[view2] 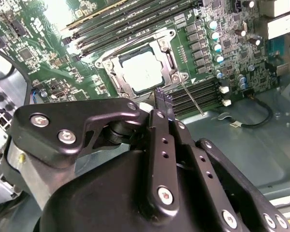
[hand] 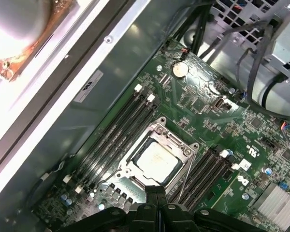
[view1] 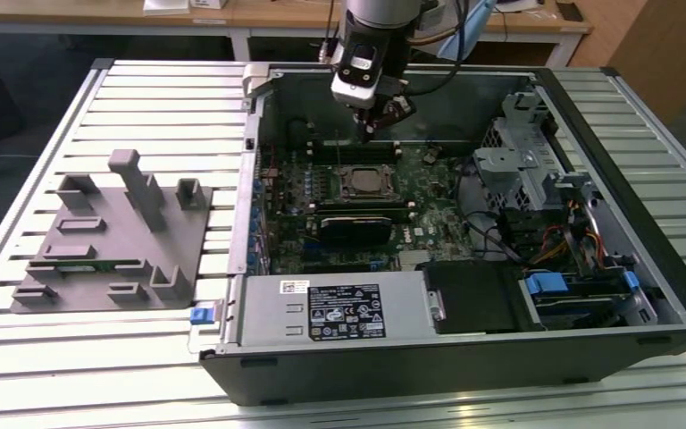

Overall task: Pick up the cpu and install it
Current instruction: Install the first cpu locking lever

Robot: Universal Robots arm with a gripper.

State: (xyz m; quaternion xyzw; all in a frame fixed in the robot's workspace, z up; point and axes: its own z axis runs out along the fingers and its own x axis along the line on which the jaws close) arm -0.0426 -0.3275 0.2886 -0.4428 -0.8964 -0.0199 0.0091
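Cpu (hand: 155, 159) lies in the socket (hand: 175, 138) at mid-frame, placing seemingly done, with the gripper (view2: 163, 95) above its edge, jaws pinched together and empty; any further move must not nudge it.

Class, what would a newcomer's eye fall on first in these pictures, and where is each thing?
The open PC case on the slatted table, with the gripper hanging shut over its motherboard. In both wrist views the silvery cpu sits in its socket just beyond the fingertips. A grey fixture stands at the exterior view's left.
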